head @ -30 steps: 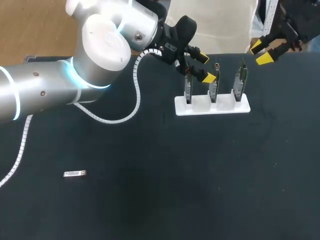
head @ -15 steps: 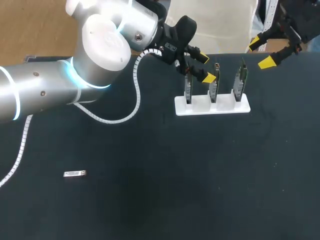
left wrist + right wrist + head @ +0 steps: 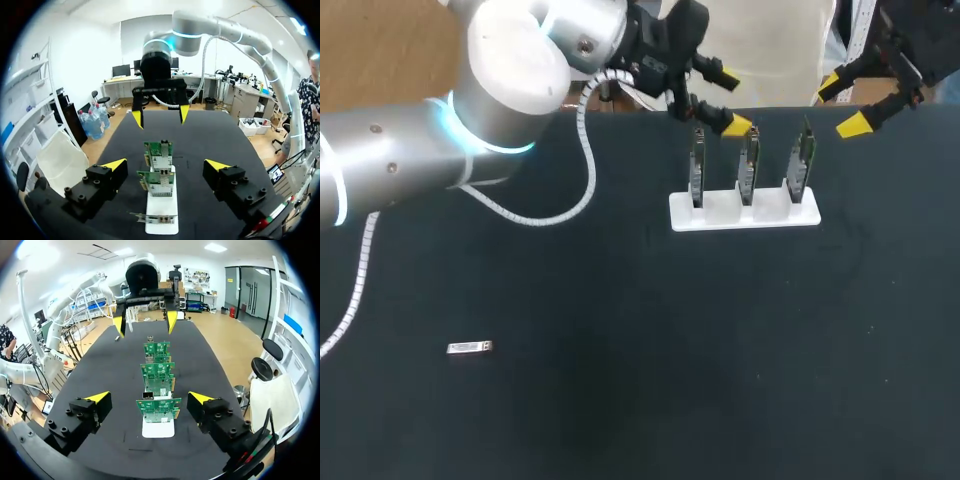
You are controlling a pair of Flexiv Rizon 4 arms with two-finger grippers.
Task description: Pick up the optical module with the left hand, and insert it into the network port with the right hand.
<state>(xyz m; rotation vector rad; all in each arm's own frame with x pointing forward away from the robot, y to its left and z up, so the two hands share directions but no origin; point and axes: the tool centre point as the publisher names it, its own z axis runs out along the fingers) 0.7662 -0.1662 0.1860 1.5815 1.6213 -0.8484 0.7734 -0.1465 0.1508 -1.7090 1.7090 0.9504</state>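
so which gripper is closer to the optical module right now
Left, though neither is close. The left gripper hovers over the rack of boards, far from the optical module; the right gripper is even farther, beyond the rack's other end.

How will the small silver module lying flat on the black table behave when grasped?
The small silver rectangular optical module looks rigid and probably light, being tiny beside the white board holder. It lies flat, so rolling seems unlikely, but its shiny metal might slip.
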